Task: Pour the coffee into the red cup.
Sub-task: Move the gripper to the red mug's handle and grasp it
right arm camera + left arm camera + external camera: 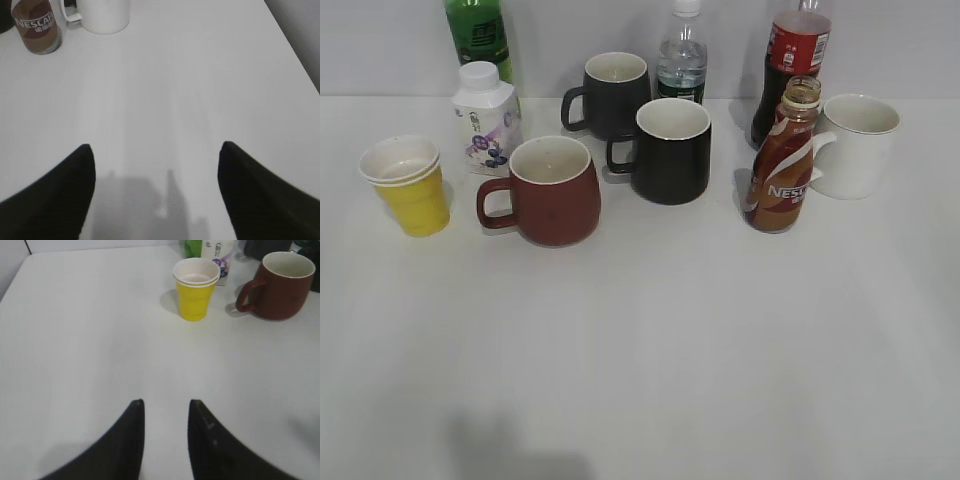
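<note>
The coffee bottle (782,165), brown with white NESCAFE lettering and no cap, stands upright at the right; it also shows at the top left of the right wrist view (36,27). The red cup (550,190), a maroon mug with a cream inside and its handle to the left, stands empty at the left middle; it also shows in the left wrist view (281,284). My left gripper (166,407) is open and empty over bare table. My right gripper (156,150) is wide open and empty, well short of the bottle. Neither gripper shows in the exterior view.
A yellow paper cup (410,185), a white carton (486,118), a green bottle (478,35), two black mugs (672,150), a water bottle (681,55), a cola bottle (790,60) and a white mug (855,145) crowd the far half. The near table (650,370) is bare.
</note>
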